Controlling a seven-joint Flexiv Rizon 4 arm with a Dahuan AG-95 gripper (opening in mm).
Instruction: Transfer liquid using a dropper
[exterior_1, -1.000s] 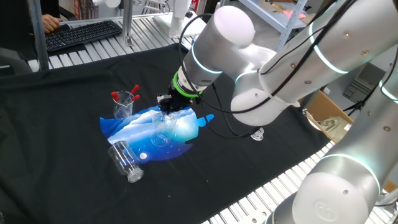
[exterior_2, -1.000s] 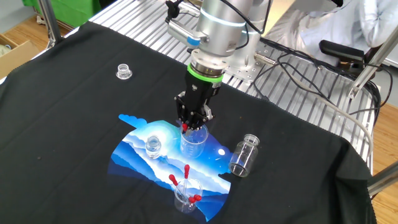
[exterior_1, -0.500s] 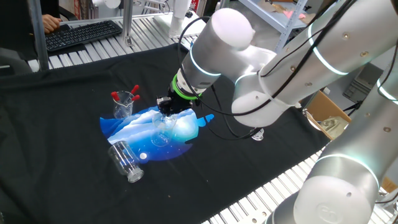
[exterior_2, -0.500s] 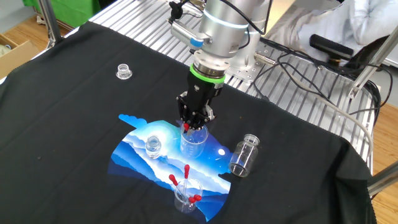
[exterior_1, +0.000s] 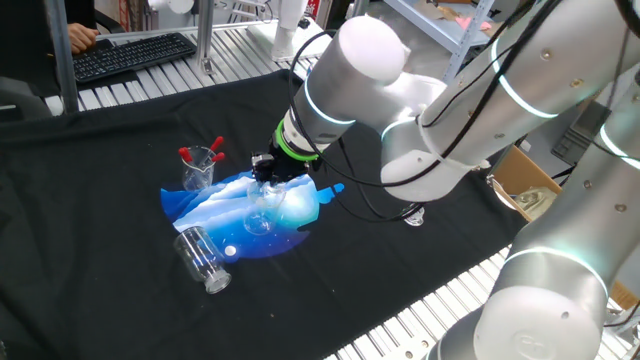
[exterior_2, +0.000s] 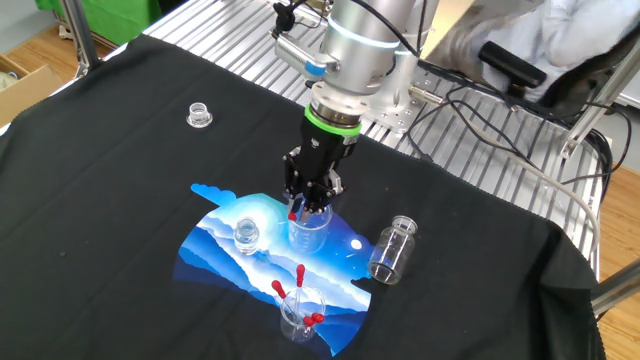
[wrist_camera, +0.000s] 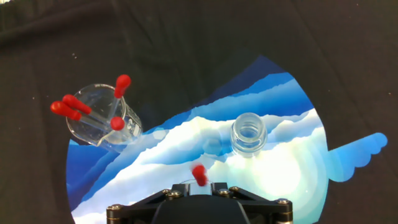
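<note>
My gripper (exterior_2: 299, 209) points down at a slant over a clear beaker (exterior_2: 312, 233) on the blue mat (exterior_2: 215, 250). The dropper (exterior_2: 293, 213) hangs between the fingertips by its red bulb, and its tube reaches down into the beaker. In the hand view the red bulb (wrist_camera: 199, 175) shows tilted just past my gripper (wrist_camera: 200, 185), whose jaws stand narrow on either side of it. From the first fixed view my gripper (exterior_1: 266, 183) sits right above the beaker (exterior_1: 260, 212). A small clear glass bottle (wrist_camera: 248, 135) stands close beside it on the mat.
A second beaker (wrist_camera: 102, 118) holding several red-bulbed droppers stands at the mat's edge (exterior_2: 300, 316). A larger glass jar (exterior_2: 391, 250) lies on its side on the black cloth. A small clear cap (exterior_2: 200, 115) lies apart. A keyboard (exterior_1: 130, 55) is at the far side.
The arm has stayed over the beaker. The red bulb now sits slightly lower and more tilted between the fingertips, and the jaws have eased a little wider.
</note>
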